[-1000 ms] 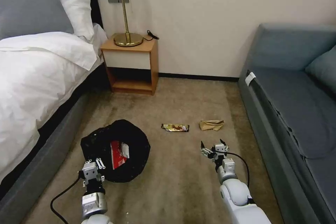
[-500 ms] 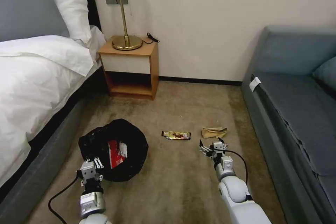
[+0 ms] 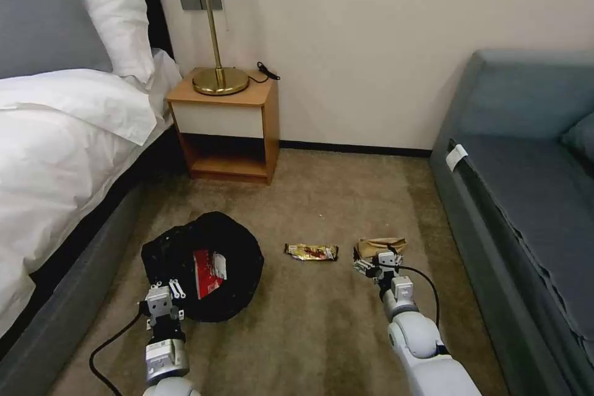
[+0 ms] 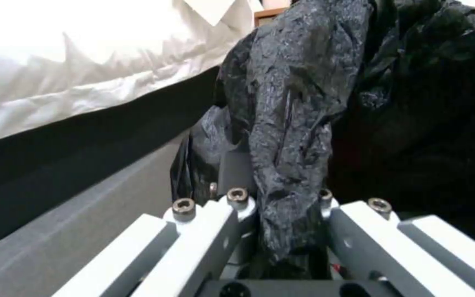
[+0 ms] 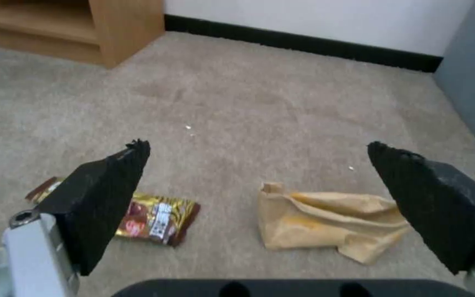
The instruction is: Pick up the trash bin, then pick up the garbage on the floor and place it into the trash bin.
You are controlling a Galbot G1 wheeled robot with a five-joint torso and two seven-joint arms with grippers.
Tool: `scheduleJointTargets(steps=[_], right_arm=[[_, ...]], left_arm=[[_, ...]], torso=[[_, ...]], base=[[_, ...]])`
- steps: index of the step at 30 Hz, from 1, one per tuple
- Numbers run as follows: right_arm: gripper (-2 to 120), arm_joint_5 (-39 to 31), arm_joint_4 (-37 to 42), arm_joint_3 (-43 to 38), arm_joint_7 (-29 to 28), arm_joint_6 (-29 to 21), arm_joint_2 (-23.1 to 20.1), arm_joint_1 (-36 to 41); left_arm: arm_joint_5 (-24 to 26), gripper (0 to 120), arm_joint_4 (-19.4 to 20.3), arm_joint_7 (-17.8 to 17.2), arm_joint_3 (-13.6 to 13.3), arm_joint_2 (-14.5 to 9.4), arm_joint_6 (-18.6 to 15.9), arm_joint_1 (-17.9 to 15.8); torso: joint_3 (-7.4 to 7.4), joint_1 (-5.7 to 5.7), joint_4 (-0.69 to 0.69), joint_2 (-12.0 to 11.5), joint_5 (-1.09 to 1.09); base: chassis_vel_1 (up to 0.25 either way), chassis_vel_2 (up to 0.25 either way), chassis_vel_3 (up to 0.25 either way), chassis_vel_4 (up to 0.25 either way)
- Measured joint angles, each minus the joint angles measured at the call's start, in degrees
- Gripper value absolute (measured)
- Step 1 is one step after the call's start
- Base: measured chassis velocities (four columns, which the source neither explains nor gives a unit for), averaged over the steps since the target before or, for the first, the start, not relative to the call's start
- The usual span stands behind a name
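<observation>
A: Where does the bin stand in all this?

B: The left tool is clamped on the black liner at the rim of the trash bin; in the left wrist view the bag plastic is pinched between its fingers. So the bin is in hand, just ahead of that tool, close to the bed.

A: Anything inside it?

B: A red-white snack bag lies in the liner. I judge that piece done. I cannot find the bottle, so I won't say where it is.

A: And the right side?

B: The right tool hangs low over the carpet with its fingers spread wide and nothing between them. The tan paper wad sits just beyond and between its fingertips, not yet touched. The gold-brown candy wrapper lies beside it, toward the bin's side.

A: So what remains?

B: By my reckoning, at least those two pieces remain to be lifted and dropped into the bin.
</observation>
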State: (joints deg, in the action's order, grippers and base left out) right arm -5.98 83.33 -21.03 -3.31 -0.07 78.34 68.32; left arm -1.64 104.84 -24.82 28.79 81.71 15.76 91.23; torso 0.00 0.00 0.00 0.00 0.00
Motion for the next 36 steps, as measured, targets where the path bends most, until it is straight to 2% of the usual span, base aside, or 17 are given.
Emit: scheduleJointTargets(steps=[26, 36], right_arm=[[100, 0.76, 0.41, 0.45, 0.16, -0.15, 0.13, -0.31], [100, 1.25, 2.90, 2.41, -0.12, -2.58, -0.65, -1.52]], left_arm=[[0.82, 3, -1.48, 0.47, -0.12, -0.42, 0.30, -1.29], [0.98, 3, -2.37, 0.72, -0.45, -0.70, 0.48, -2.67]], torso=[[0.00, 0.00, 0.00, 0.00, 0.00], [0.01, 0.00, 0.00, 0.00, 0.00]], base=[[-0.098, 0.106, 0.094, -0.102], [-0.067, 0.065, 0.062, -0.066]])
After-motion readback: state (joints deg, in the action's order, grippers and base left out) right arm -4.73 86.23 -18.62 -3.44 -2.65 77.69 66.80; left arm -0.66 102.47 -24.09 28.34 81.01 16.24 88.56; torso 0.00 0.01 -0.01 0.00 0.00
